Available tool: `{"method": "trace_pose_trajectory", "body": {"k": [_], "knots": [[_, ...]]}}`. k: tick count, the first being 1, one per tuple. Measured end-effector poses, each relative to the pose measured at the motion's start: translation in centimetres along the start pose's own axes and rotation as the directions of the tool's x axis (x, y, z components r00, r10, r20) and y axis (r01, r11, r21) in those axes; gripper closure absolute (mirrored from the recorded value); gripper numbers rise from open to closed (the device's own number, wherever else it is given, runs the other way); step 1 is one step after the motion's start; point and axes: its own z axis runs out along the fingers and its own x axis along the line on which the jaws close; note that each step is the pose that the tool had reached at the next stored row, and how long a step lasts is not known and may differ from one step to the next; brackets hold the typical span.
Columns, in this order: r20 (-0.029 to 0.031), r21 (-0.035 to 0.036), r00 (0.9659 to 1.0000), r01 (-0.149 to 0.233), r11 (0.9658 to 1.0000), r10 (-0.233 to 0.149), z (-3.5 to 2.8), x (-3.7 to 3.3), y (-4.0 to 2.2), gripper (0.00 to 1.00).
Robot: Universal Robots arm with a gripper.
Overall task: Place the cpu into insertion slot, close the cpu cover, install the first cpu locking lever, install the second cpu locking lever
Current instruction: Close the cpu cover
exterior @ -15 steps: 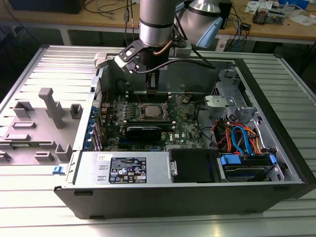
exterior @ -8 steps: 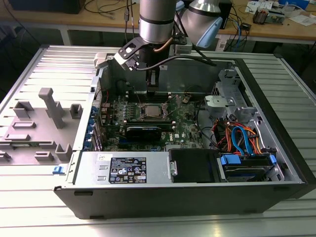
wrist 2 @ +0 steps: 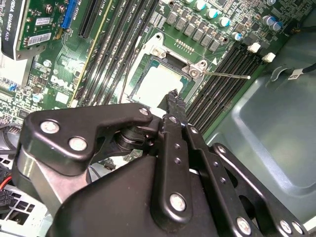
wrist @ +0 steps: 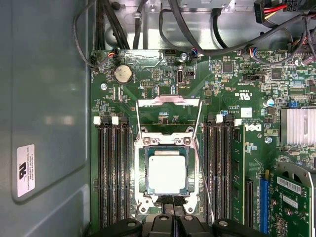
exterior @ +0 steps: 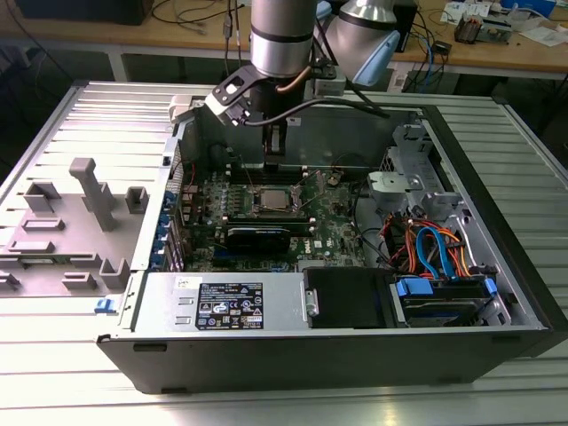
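In the exterior view my black two-fingered gripper (exterior: 275,164) hangs just above the frame's centre, fingertips pinched together on nothing. Directly below it, the small silvery-grey square cpu (wrist: 168,171) lies flat in the silver-rimmed square insertion slot (wrist: 139,170). I judge it light, stiff and fragile, best taken by its edges. The thin silver window-frame cpu cover (wrist: 169,101) stands open beside it. It looks like springy sheet metal, best pushed at its free edge.

Matt silvery metal tops the cpu (wrist: 168,172); the cpu cover (wrist: 169,101) is shinier metal.
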Motion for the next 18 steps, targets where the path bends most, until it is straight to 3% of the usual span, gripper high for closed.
{"method": "trace_pose_trajectory", "body": {"k": [11, 18], "knots": [[0.0, 0.0, 1.0, 0.0, 1.0, 0.0, -0.08, 0.0, 0.0, 0.89], [0.0, 0.0, 1.0, 0.0, 1.0, 0.0, -0.69, -0.01, -0.02, 0.89]]}}
